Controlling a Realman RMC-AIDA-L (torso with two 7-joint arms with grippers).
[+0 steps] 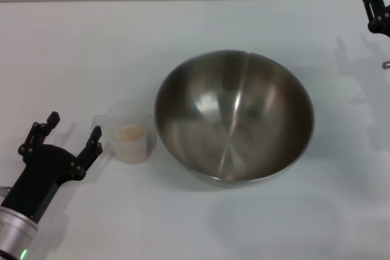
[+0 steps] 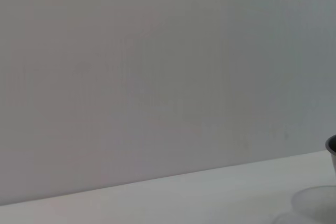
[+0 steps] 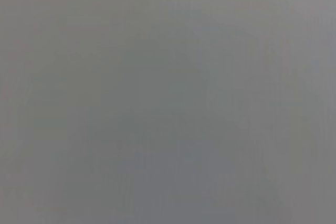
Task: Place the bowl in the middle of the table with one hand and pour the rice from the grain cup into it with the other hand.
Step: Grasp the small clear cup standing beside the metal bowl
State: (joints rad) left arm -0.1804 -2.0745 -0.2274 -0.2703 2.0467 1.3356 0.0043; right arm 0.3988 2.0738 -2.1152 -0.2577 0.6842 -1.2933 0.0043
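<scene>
The stainless-steel bowl (image 1: pixel 234 117) stands upright in the middle of the white table (image 1: pixel 183 223), with nothing inside it. Just left of the bowl stands the transparent grain cup (image 1: pixel 129 133), upright, with a low layer of pale rice (image 1: pixel 130 133) in it. My left gripper (image 1: pixel 74 126) is at the lower left, open, its fingertips (image 1: pixel 95 133) pointing past the left of the cup and stopping a little short of its handle side. My right gripper (image 1: pixel 376 4) hangs at the far right edge, well away from the bowl. In the left wrist view the cup's rim (image 2: pixel 315 200) and a sliver of the bowl (image 2: pixel 332 145) show.
A plain grey wall (image 2: pixel 157 77) rises behind the table's far edge. The right wrist view shows only flat grey. White tabletop lies bare in front of the bowl and behind it.
</scene>
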